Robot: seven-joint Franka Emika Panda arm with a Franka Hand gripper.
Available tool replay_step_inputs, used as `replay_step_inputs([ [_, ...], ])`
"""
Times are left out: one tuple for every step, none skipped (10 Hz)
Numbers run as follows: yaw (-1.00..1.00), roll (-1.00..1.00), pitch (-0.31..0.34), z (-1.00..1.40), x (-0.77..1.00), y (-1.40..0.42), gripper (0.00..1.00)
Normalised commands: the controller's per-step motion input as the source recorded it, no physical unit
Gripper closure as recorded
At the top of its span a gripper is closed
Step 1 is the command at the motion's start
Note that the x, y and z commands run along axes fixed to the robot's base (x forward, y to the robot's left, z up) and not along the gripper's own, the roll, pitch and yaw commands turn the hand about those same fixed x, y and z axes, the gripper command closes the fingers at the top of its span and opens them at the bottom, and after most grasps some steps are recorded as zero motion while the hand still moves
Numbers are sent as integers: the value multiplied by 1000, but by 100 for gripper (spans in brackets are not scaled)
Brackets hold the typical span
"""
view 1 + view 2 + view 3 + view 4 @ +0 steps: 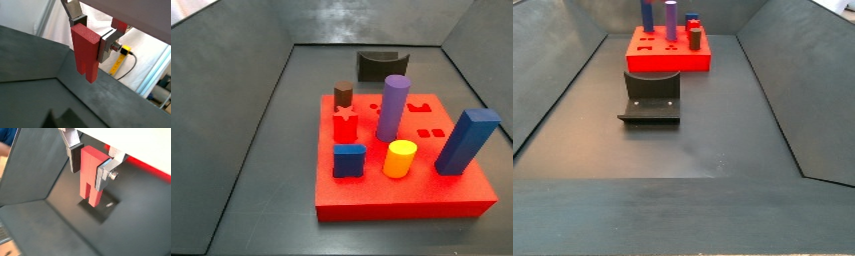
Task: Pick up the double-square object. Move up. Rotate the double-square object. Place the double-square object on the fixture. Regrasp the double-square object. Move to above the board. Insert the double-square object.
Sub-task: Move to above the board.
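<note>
1. The end effector (93, 39) is clamped on the red bar (85, 52), held high, hanging upright.
2. The bar looks rigid, light and smooth; a mid-length grip seems safest.
3. Below, the fixture (651, 97) waits; the board (671, 60) lies beyond.

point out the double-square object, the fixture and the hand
double-square object (85, 52), wrist view, its broad red face
fixture (651, 98), side view, its upright front
hand (89, 162), wrist view, between the fingertips, shut on the bar
</note>
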Motion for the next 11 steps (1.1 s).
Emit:
replay_step_inputs([
  [-9,-1000,-16,352,-704,-1000,100],
  [-13,-1000,-20,365,-716,-1000,100],
  [-16,-1000,-24,375,-741,-1000,100],
  [-17,-1000,-27,375,-777,-1000,100],
  [-19,-1000,-31,296,-635,-778,100],
  [-18,-1000,-39,165,-377,-397,100],
  [-21,-1000,-39,71,-217,-167,100],
  [-22,-1000,-41,32,-130,-80,100],
  [-26,-984,-51,36,-101,-44,100],
  [-17,-666,-56,10,-81,1,100],
  [-12,-459,-55,6,-69,10,100],
])
